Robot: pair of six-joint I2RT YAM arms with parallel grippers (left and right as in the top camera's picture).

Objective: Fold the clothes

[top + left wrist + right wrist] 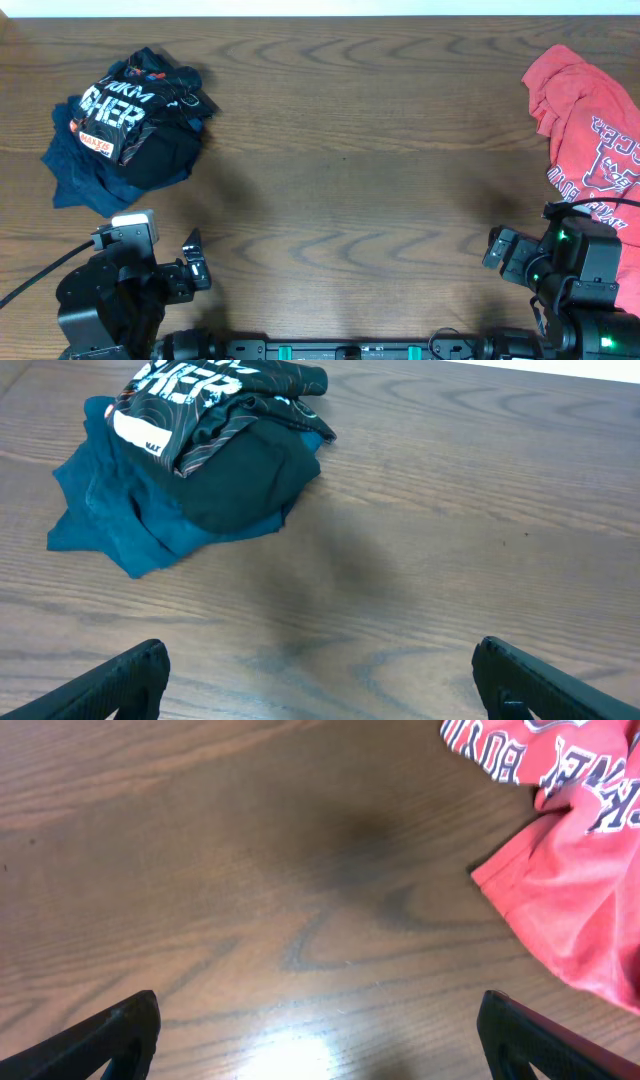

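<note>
Crumpled black jersey (130, 105) atop blue garment (70, 168); rumpled red shirt (585, 110) well apart

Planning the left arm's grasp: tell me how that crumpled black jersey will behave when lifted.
The black jersey lies bunched in soft folds, so it will probably drape limply rather than hold shape. It rests on a blue garment, which may drag along. Its smooth-looking fabric might slip from a shallow pinch.

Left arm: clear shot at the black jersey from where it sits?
Probably yes. The black jersey lies crumpled ahead of the left arm, only bare table between, jaws open.
</note>
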